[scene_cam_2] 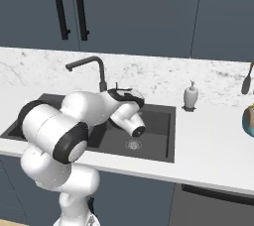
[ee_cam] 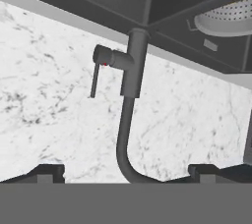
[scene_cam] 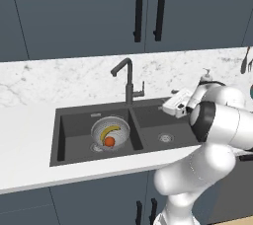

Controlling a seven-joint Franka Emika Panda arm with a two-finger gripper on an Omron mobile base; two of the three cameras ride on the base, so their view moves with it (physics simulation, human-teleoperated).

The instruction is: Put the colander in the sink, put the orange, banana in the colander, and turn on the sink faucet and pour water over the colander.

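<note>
One colander [scene_cam: 110,131] in sink [scene_cam: 74,120], holding one banana [scene_cam: 109,131], one orange [scene_cam: 109,141]; claw [ee_cam: 126,173] spread facing one faucet [ee_cam: 129,90].

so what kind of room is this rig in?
A kitchen, simulated: a dark double-basin sink with a tall faucet set in a white marble counter, and dark cabinet doors above.
</note>
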